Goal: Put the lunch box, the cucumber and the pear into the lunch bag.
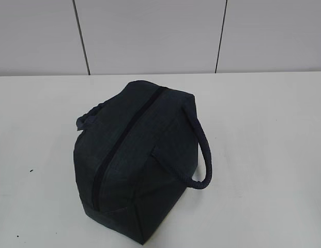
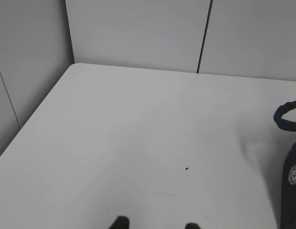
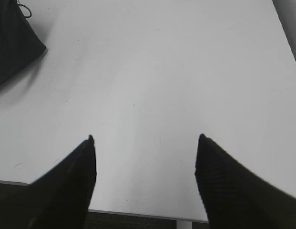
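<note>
The dark navy lunch bag point(image 1: 132, 155) stands in the middle of the white table with its top zipper point(image 1: 121, 139) drawn closed and a rope handle point(image 1: 204, 155) hanging off its right side. No arm shows in the exterior view. A corner of the lunch bag point(image 2: 291, 176) and a handle loop point(image 2: 285, 117) reach into the right edge of the left wrist view, and its corner point(image 3: 14, 43) shows at the top left of the right wrist view. My left gripper point(image 2: 157, 225) is open over bare table. My right gripper point(image 3: 145, 138) is open wide over the table's front edge. The lunch box, cucumber and pear are out of view.
White wall panels point(image 1: 150, 36) stand behind the table. The table's left edge point(image 2: 28, 119) and back corner lie ahead of the left gripper. The front edge point(image 3: 138, 213) runs just below the right fingers. A small dark speck point(image 2: 186, 168) sits on the tabletop.
</note>
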